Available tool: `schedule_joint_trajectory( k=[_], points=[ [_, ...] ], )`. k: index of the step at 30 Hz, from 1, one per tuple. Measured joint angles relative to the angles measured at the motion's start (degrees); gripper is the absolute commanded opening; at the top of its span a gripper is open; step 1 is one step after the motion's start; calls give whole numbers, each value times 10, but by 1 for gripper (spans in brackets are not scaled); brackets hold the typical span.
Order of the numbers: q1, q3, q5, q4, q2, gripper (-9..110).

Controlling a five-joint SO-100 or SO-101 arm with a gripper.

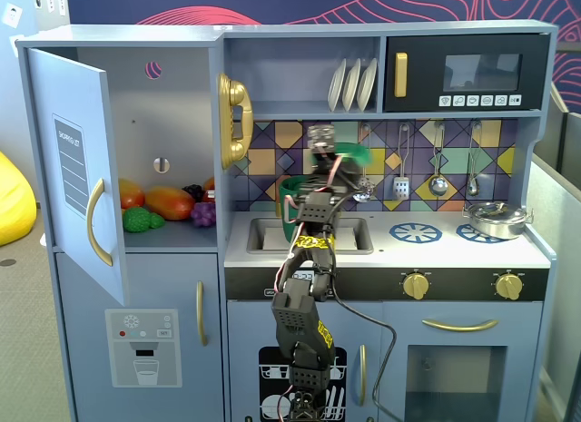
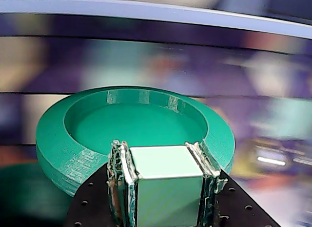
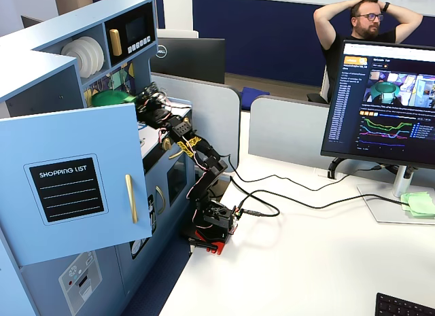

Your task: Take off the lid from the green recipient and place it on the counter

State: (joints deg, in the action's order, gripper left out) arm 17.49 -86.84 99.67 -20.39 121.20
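Observation:
My gripper (image 2: 165,156) is shut on the light green knob (image 2: 165,175) of the dark-green lid (image 2: 97,139), one jaw on each side of the knob. In a fixed view the gripper (image 1: 339,152) holds the lid (image 1: 352,153) tilted in the air, above and to the right of the open green recipient (image 1: 292,200). The recipient stands at the left part of the sink (image 1: 349,236), partly hidden by my arm. The counter (image 1: 436,251) lies below the lid. From the side, another fixed view shows the lid (image 3: 112,97) held inside the kitchen by the gripper (image 3: 134,98).
A silver pot (image 1: 495,220) sits on the right burner ring. Utensils (image 1: 438,163) hang on the back wall. The cupboard door (image 1: 77,168) stands open at the left, with toy food (image 1: 159,204) inside. A shelf with plates (image 1: 352,84) is above the gripper.

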Motion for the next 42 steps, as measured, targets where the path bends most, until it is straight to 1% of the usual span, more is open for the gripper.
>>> schedule_joint_trajectory(
  k=[5, 12, 22, 30, 31, 32, 34, 38, 39, 42],
  points=[
    [72, -11, 0, 4, 1, 0],
    [128, -87, 0, 87, -52, 0],
    [137, -189, 0, 247, -174, 0],
    [137, -257, 5, 307, -190, 0],
    [137, -265, 1, 314, -190, 1],
    [137, -272, 1, 323, -190, 4],
    [137, -280, 1, 331, -189, 14],
    [142, -280, -13, 337, -189, 28],
    [143, -279, -18, 336, -189, 30],
    [145, -264, -26, 313, -189, 31]
  ],
)
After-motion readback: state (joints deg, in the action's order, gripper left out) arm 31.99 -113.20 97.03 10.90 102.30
